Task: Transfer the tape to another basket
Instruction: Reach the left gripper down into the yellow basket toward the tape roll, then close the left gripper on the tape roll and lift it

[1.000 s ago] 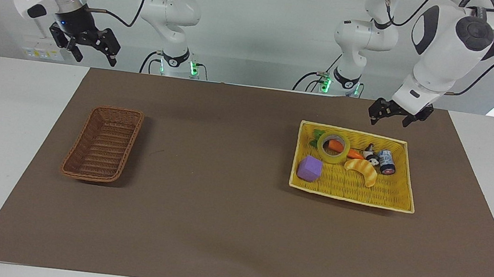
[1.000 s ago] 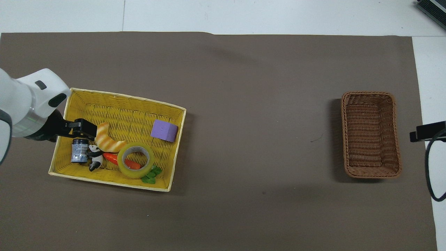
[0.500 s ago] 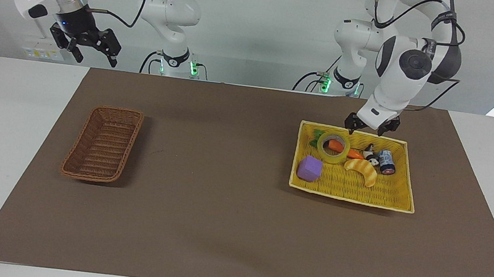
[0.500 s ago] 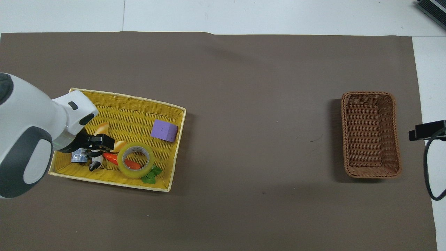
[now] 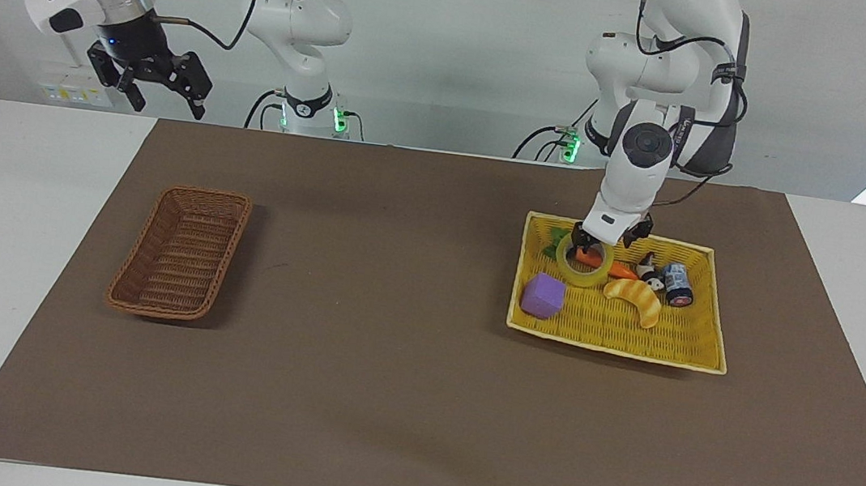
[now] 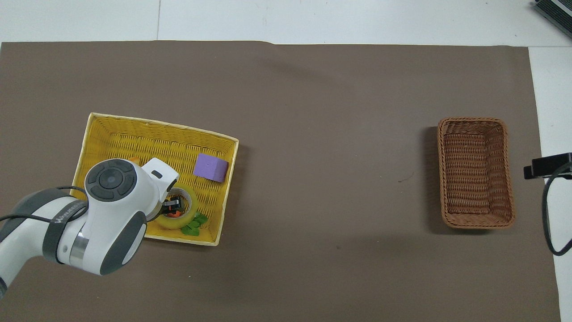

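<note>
The tape (image 5: 584, 262) lies flat in a yellow tray (image 5: 682, 349) with a carrot toy (image 5: 588, 254) in its hole. The left hand (image 5: 607, 238) is lowered onto its rim, fingers apart, nothing gripped. The right hand (image 5: 149, 76), open and empty, is kept waiting above the desk's corner near the brown basket (image 5: 182, 251).

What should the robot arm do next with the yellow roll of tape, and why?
Probably close the left gripper on the translucent yellow tape roll. Its fingers are right at the roll's rim, the roll still lies in the flat yellow woven tray, and the small dark-brown wicker basket holds nothing. The right gripper waits, open, up at its own end of the table.
</note>
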